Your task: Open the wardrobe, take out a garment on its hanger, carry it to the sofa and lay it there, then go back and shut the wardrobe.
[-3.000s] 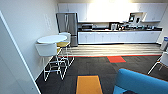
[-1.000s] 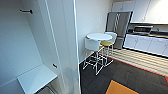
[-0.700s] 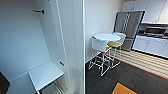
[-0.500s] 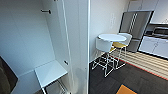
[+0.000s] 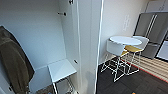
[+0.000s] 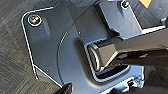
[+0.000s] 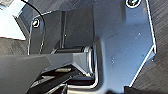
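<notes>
You're facing open wardrobe point(image 5: 82, 42), olive-brown jacket point(image 5: 13, 65) hanging at its left, round table point(image 5: 125, 40) standing right. Jaws' state: cannot tell.

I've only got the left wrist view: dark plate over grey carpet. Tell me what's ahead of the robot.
Observer: In the head view the wardrobe stands open close ahead, white inside.
Operator: Say what's hanging there.
Observer: An olive-brown jacket hangs at the left of the head picture, against a white surface. A black hook high on the wardrobe's inner wall is bare.
Operator: Now give me the right side.
Observer: A round white table with stools stands to the right of the wardrobe, apart from it.
</notes>
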Tool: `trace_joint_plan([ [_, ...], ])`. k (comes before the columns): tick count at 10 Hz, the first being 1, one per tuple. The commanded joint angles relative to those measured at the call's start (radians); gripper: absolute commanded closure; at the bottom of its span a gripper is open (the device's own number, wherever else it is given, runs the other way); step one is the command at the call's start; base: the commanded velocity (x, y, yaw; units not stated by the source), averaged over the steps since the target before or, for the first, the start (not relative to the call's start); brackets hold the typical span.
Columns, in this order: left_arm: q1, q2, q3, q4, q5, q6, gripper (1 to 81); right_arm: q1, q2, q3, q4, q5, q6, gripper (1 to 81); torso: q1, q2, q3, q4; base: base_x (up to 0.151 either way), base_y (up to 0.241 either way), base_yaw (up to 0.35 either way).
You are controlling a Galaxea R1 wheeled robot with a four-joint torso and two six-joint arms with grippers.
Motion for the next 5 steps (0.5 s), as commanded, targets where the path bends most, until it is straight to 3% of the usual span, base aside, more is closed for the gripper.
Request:
trace_joint_plan([
  [1, -0.035, -0.002, -0.002, -0.005, 0.039, 0.0, 1.0, 0.028, 0.011, 0.005, -0.013, -0.052, -0.004, 1.0, 0.0, 0.0, -0.003, 0.0, 0.0, 0.0, 0.333],
  [5, -0.037, -0.002, -0.002, -0.007, 0.035, 0.0, 1.0, 0.031, 0.011, 0.004, -0.013, -0.052, -0.004, 1.0, 0.0, 0.0, 0.024, 0.0, 0.0, 0.0, 0.333],
])
